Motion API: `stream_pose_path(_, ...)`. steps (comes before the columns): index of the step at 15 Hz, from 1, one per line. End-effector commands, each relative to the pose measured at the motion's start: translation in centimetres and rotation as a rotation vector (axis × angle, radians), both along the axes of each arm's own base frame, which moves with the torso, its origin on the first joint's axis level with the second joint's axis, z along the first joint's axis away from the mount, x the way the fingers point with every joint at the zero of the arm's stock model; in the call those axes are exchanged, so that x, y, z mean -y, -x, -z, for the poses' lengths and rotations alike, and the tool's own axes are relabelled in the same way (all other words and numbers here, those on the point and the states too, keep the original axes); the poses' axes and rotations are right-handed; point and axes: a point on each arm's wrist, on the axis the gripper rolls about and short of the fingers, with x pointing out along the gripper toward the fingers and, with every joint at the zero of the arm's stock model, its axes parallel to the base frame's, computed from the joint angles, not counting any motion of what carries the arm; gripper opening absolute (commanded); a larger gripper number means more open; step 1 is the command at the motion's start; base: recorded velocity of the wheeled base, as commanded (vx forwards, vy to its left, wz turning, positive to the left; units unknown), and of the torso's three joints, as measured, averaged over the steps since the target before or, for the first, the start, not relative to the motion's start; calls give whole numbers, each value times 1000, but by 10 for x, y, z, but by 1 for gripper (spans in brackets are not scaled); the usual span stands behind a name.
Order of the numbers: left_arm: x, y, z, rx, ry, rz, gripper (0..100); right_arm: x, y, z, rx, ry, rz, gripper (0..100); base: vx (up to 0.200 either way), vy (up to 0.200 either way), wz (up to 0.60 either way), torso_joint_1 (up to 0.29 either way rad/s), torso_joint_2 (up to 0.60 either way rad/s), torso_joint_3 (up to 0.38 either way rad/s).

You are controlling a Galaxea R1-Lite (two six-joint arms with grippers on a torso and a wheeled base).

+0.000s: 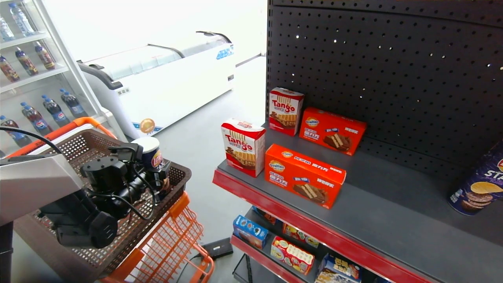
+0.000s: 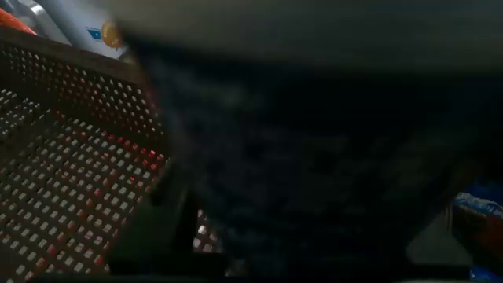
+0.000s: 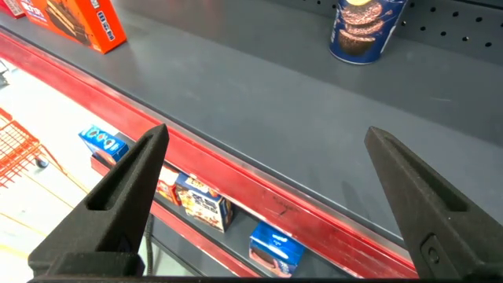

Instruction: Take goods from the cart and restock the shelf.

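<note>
1. The can (image 1: 151,154), white-lidded, stands upright between the left fingers (image 1: 160,177). They are still closing around its middle, inside the cart (image 1: 181,169) basket.
2. In the left wrist view a dark shape sits very close to the lens. I take it for the can, though that view is too blurred to confirm it.
3. The right fingers (image 3: 126,196) are wide apart and hold nothing. They hang over the red front edge of the shelf (image 1: 393,220).
4. The relation that matters is that the shelf lies to the robot's right of the can, across an open gap of floor between cart and shelf edge. The can also looks to sit a little lower than the shelf board.
5. The can's long axis is vertical, which is how it would stand on the board, so I judge no turning is needed, only a carry across and up.
6. The shelf's left end holds a wafer box (image 1: 243,146) and an orange box (image 1: 304,175) at the front, with a like pair behind.
7. A blue can (image 1: 477,184) stands far right, near the back panel.
8. The bare board between the orange box and the blue can seems the likely spot.
9. The right arm is nearer that spot, but the left arm is at the can.
10. Risk, as I judge it: clipping the wafer box at the corner on the way over.
</note>
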Motion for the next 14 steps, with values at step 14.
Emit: stream_pose_path(14, 36, 88, -171, 234, -1, 175, 0, 0, 0, 0, 1, 0, 0, 100, 0, 0, 0, 0, 0, 0)
